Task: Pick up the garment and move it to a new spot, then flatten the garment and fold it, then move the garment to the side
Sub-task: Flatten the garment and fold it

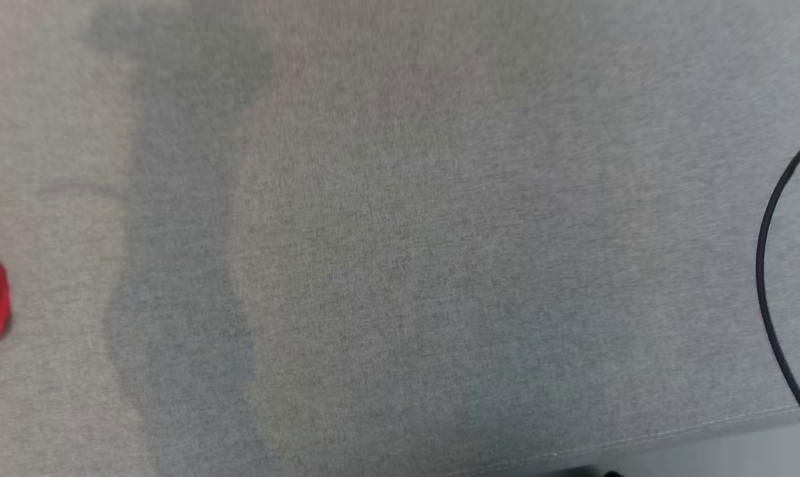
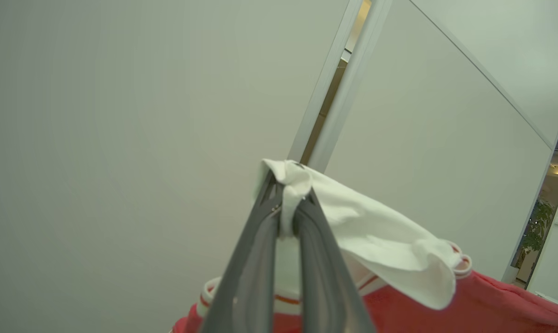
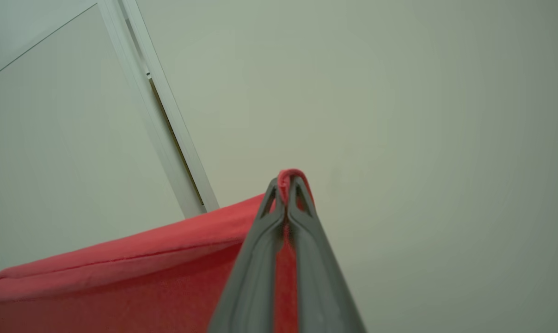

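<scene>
Both left pincer and right pincer clench garment edges, seemingly aloft.

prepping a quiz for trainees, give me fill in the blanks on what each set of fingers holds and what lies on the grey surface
The left fingers are shut on a ___ fold of the garment.
The right fingers are shut on its ___ edge.
In the head view a black cable curves at the ___ side of the grey fabric surface.
Missing: white; red; right.
</scene>
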